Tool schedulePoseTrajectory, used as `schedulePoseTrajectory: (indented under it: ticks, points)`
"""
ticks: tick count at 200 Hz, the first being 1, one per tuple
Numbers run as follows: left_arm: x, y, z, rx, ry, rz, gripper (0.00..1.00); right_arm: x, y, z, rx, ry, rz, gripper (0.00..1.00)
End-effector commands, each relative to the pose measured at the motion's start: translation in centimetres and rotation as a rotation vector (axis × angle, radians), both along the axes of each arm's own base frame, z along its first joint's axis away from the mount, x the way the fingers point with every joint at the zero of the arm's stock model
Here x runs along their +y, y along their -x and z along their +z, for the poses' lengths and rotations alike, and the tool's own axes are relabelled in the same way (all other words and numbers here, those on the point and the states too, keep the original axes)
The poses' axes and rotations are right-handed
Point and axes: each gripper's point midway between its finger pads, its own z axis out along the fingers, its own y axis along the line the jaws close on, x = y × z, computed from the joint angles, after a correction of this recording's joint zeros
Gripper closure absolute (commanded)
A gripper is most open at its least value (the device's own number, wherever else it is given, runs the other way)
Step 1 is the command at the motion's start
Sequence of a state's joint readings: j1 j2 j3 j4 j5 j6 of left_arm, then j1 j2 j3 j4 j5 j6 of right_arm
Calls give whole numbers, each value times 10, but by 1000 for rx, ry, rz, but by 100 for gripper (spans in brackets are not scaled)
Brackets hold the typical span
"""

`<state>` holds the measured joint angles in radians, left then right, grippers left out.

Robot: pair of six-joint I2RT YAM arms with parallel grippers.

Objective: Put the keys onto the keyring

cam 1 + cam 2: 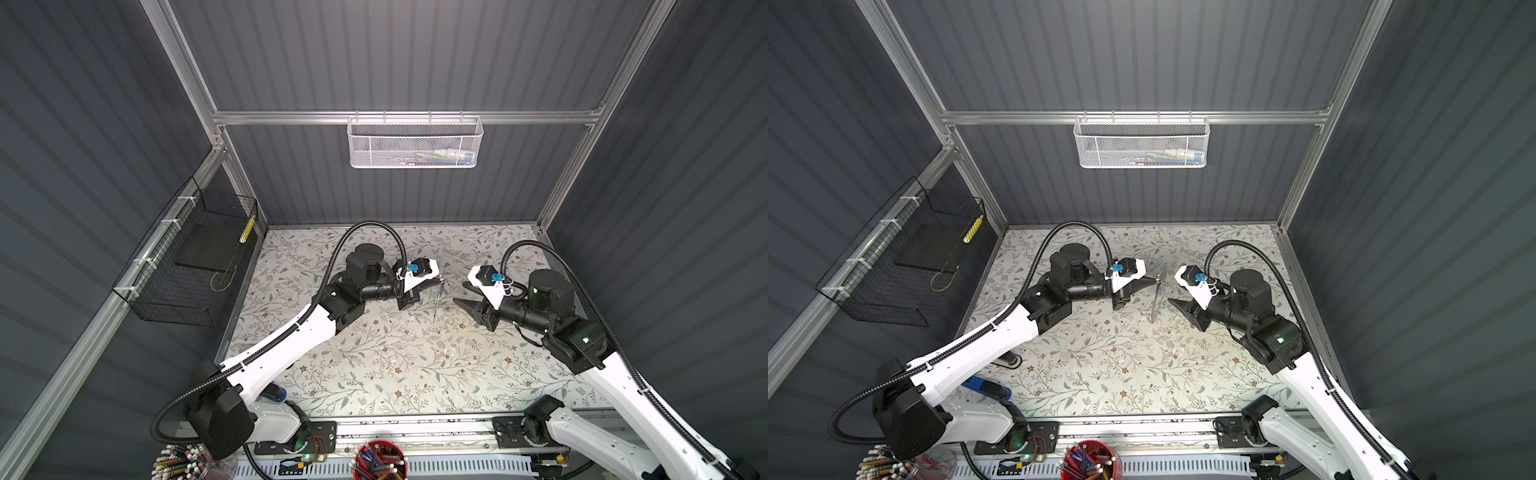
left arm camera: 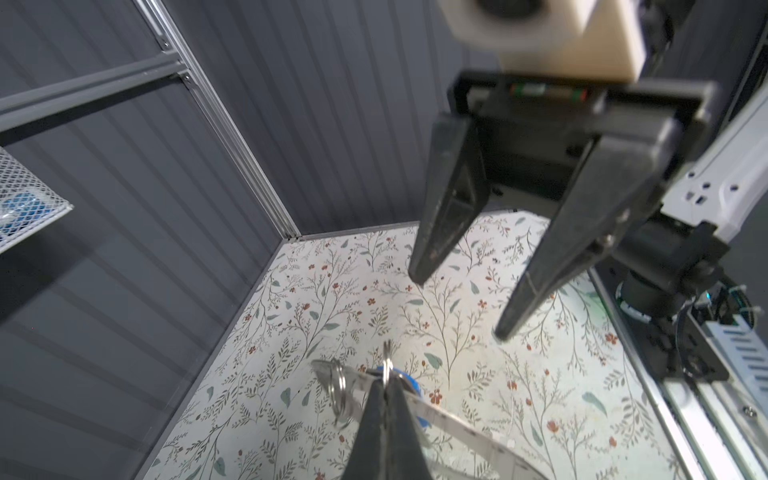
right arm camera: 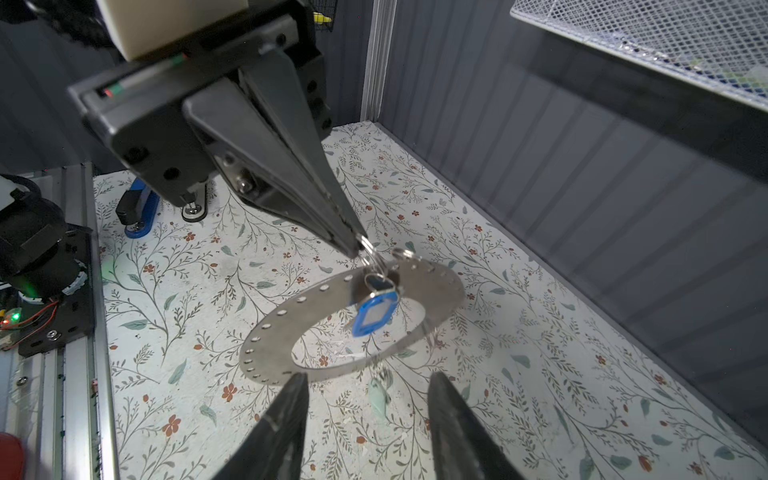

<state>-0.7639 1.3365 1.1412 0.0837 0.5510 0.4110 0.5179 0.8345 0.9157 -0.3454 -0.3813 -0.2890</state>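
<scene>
Now | L pincer (image 3: 355,247) clamped on small split ring; keyring (image 3: 266,332) dangles | R pincer (image 2: 460,305) agape near its rim

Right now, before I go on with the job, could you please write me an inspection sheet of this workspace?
Surface: floral mat, no damage seen.
Job's things: keyring hangs tilted from the left grip; blue-tag key hangs at its rim; mint-green tag hangs below, blurred.
Clutter: blue-and-black stapler at the near left corner.
Grippers: left gripper shut on a small split ring at the keyring's rim; right gripper open, holding nothing, facing the keyring.
Cables: black hoses loop above each arm, away from the keyring.
Surroundings: white mesh basket on the rear rail; black wire basket on the left wall; pencil cups in front.
</scene>
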Motion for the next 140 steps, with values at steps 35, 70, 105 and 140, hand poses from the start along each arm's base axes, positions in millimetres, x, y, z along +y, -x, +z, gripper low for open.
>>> schedulePoseTrajectory:
  ticks: [35, 70, 105, 140]
  points:
    - [7, 4, 51, 60, 263, 27, 100, 10, -5, 12, -66, -66, -32, 52]
    - [8, 7, 54, 80, 301, 37, 100, 12, -11, 19, -115, -90, -53, 53]
    - [8, 11, 53, 93, 312, 41, 100, 10, -12, 21, -122, -102, -76, 53]
    - [6, 14, 52, 91, 329, 38, 100, 18, -17, 17, -117, -105, -81, 53]
